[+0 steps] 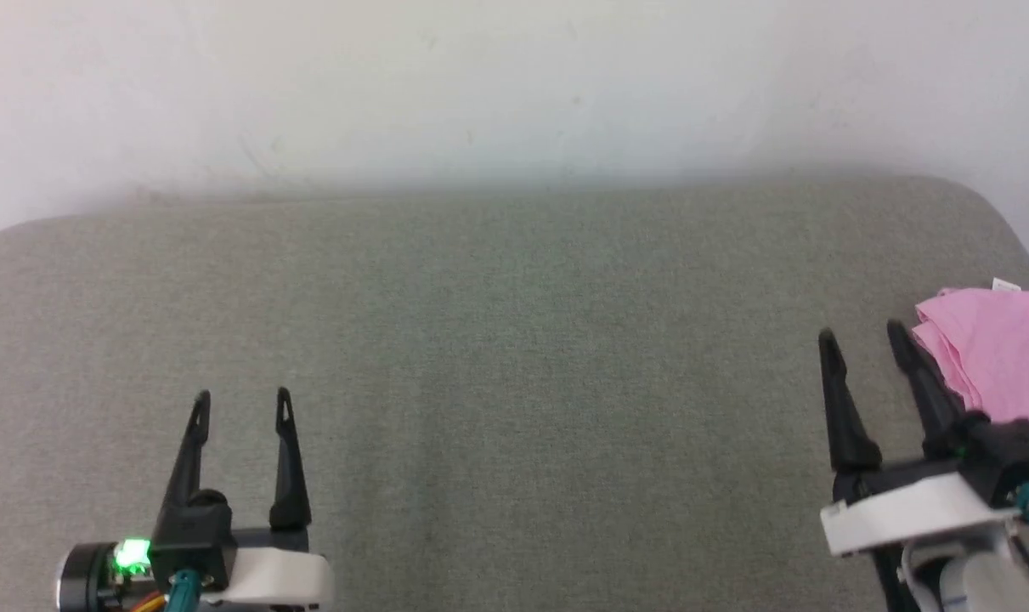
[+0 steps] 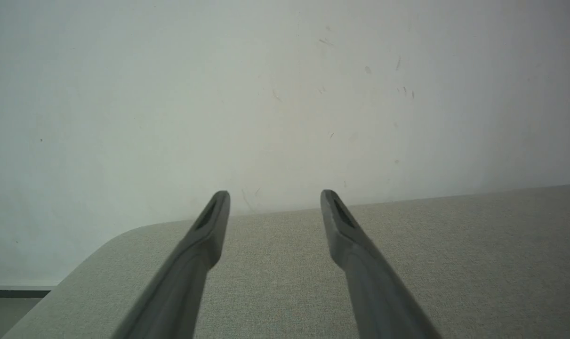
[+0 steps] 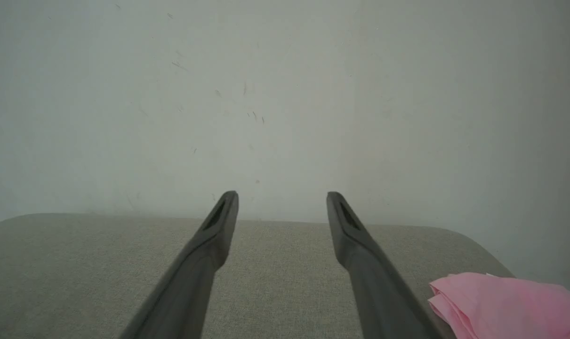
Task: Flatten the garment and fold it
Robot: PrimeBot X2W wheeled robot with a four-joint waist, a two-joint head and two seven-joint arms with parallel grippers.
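1. Grippers sit closest to me, low in the head view: left gripper (image 1: 243, 395) at lower left, right gripper (image 1: 860, 330) at lower right. Both have their fingers spread wide, and neither has hold of anything.
2. Garment (image 1: 990, 340) is over at the right edge of the head view, a pink bunched heap lying on the pad (image 1: 514, 340). It's just beside the right gripper's outer finger; I can't tell whether they touch.
3. Head view gives me a small white tag (image 1: 1005, 285) at the heap's far edge. Right wrist view gives me the layered pink folds, low in its right corner.
4. Left wrist view brings in a rounded pad corner and a dark skirting strip (image 2: 16, 292) down at the left.
5. Pad is grey-green woven fabric with rounded far corners, set against a pale wall (image 1: 514, 85) with faint scuffs.
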